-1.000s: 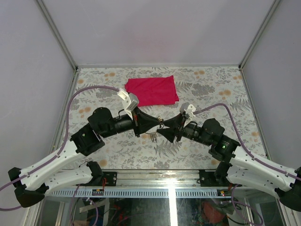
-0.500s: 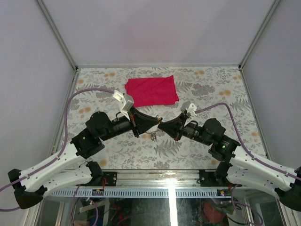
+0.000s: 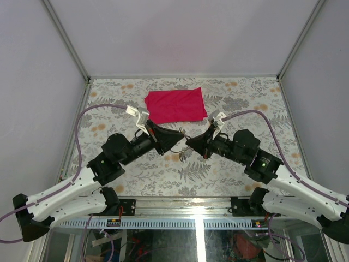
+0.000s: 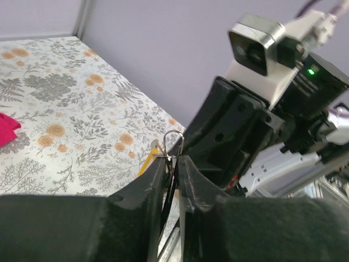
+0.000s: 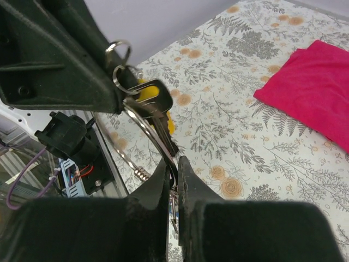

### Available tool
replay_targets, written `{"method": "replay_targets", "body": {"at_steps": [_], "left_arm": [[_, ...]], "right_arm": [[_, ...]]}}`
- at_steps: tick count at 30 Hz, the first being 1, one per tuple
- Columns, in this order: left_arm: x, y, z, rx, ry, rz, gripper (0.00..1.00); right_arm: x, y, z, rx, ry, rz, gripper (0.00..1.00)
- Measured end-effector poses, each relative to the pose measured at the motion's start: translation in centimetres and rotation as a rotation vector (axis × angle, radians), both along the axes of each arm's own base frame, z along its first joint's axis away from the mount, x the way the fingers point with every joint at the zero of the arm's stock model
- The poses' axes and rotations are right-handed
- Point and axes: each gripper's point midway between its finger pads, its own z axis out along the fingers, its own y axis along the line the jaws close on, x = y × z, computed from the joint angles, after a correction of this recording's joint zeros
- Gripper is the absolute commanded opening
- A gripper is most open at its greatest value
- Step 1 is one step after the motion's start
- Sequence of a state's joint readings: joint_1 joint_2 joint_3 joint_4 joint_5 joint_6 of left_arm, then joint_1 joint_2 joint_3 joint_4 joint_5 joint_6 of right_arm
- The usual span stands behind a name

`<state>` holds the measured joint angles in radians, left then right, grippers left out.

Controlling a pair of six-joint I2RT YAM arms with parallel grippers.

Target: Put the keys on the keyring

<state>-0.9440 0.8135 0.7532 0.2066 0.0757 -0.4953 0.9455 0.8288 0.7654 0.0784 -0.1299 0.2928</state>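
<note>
The left claw (image 4: pixel 173 162) is starting to open around a small wire loop (image 4: pixel 173 143) that is poking out between its fingertips. In the right wrist view that loop is sitting at the head of a silver key (image 5: pixel 157 101) with some yellow on it. The right claw (image 5: pixel 175 164) is clenching. It is pinching the thin wire of the keyring (image 5: pixel 148 132), which is curving up from its fingertips toward the left claw.

Both claws are meeting tip to tip in the air over the middle of the desk (image 3: pixel 245 103), a little toward its near edge. The red cloth (image 3: pixel 175 105) is lying flat nearer the far edge, apart from the work. A small bunch of keys (image 3: pixel 182 156) is showing just under the meeting tips in the overhead view. It is probably dangling from the ring, though it cannot be told from the pictures whether it is hanging or lying on the desk.

The threading step itself appears to be in hand: one claw is steadying the ring while the other is starting to open. Whether this key is already riding on the wire cannot be told, since the wires are crossing too closely.

The next move is for the left claw to let go and draw back while the right claw keeps the ring. The right claw's pinch should not slip, because the wire is thin, smooth metal.
</note>
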Motion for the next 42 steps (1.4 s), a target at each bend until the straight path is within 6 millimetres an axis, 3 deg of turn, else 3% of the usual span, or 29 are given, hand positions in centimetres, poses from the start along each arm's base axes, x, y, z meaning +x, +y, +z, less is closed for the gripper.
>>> {"method": "replay_targets", "body": {"at_steps": [7, 14, 20, 26, 28, 30, 36, 39, 42], "left_arm": [[2.3, 1.1, -0.5, -0.010, 0.034, 0.138, 0.49], [3.5, 2.6, -0.9, -0.010, 0.039, 0.240, 0.53], [3.5, 4.0, -0.5, 0.022, -0.017, 0.282, 0.56], [3.3, 4.6, -1.3, 0.137, -0.101, 0.280, 0.65], [3.1, 4.5, -1.6, 0.188, -0.129, 0.262, 0.77], [3.1, 4.3, -1.7, 0.227, -0.149, 0.246, 0.98], [4.8, 3.4, -2.4, 0.329, -0.126, 0.269, 1.00], [6.5, 3.4, -4.2, 0.382, -0.072, 0.287, 1.00], [9.3, 4.7, -6.2, 0.409, 0.011, 0.333, 1.00]], "right_arm": [[0.0, -0.2, 0.1, -0.069, 0.047, -0.005, 0.00], [0.0, -0.9, 0.6, -0.173, 0.078, -0.017, 0.00], [1.5, -2.0, 0.9, -0.321, 0.061, -0.084, 0.00], [2.9, -4.3, -0.2, -0.459, -0.006, -0.164, 0.00], [3.1, -5.1, -1.0, -0.484, -0.042, -0.181, 0.00], [2.9, -5.9, -1.8, -0.496, -0.067, -0.185, 0.00], [1.6, -7.0, -3.4, -0.501, -0.083, -0.146, 0.00], [0.7, -6.5, -3.8, -0.488, -0.059, -0.098, 0.00], [-0.6, -5.7, -4.6, -0.463, -0.007, -0.027, 0.00]]}}
